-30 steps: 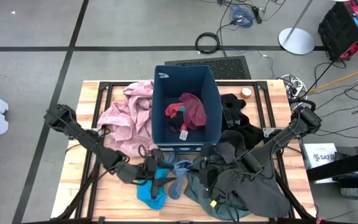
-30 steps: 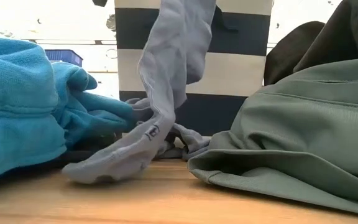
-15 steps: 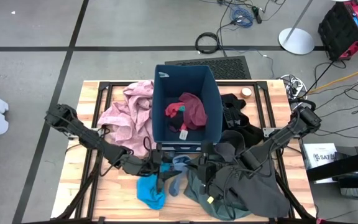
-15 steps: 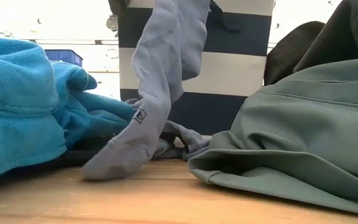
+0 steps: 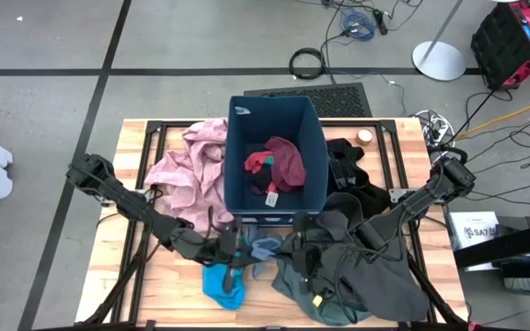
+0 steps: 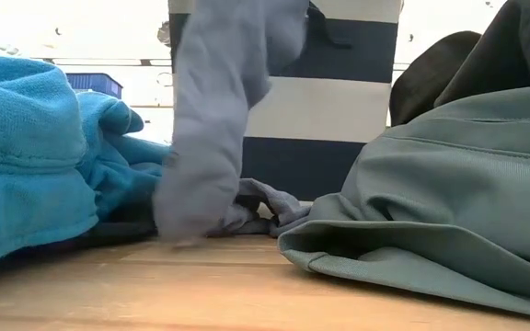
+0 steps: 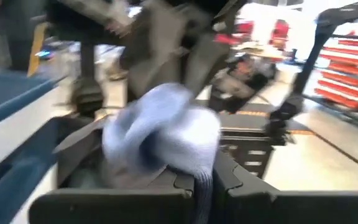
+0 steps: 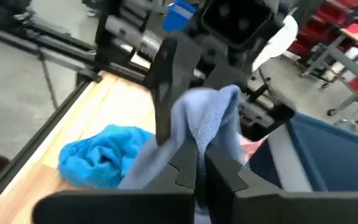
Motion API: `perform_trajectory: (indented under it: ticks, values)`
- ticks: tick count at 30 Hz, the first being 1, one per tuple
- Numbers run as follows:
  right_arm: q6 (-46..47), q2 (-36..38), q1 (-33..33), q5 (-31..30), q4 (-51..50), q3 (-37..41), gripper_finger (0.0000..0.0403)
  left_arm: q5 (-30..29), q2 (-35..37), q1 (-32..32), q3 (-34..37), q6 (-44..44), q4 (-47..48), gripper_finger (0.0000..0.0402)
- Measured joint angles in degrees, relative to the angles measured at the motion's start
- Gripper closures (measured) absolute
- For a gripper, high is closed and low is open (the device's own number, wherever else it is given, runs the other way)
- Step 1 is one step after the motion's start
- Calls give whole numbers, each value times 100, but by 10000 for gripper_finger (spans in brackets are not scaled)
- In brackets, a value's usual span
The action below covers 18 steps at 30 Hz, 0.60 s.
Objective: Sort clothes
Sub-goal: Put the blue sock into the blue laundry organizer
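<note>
Clothes lie heaped around a navy bin [image 5: 275, 165]: pink [image 5: 184, 175] at left, blue [image 5: 221, 287] lower centre, grey-green [image 5: 339, 276] at right. Both grippers, left [image 5: 231, 246] and right [image 5: 298, 246], pinch a limp grey sock [image 6: 212, 129] below the bin. Light and floppy; its bunched end seems the best hold.

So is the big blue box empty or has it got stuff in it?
Not empty. From above, the navy bin holds a dark-red garment with a small red piece beside it; its floor still shows around them.
</note>
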<state>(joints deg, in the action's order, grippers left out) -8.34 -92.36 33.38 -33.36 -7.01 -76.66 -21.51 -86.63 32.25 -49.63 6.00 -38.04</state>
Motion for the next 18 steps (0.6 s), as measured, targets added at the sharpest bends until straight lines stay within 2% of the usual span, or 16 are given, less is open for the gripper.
perform_trajectory:
  ticks: [5, 10, 14, 18]
  values:
    - [-26, 0, 167, -4, -8, 0, 336, 220, 3, 94, -125, -338, -48, 396]
    - [313, 0, 394, -835, -376, 0, 265, 222, 133, 90, -161, -585, 14, 398]
    - [1318, 0, 541, -996, -1286, 13, 226, 193, 466, 84, -163, -664, 169, 399]
    - [2634, 0, 591, -606, -1820, 353, 209, 155, 927, 37, -211, -882, 145, 400]
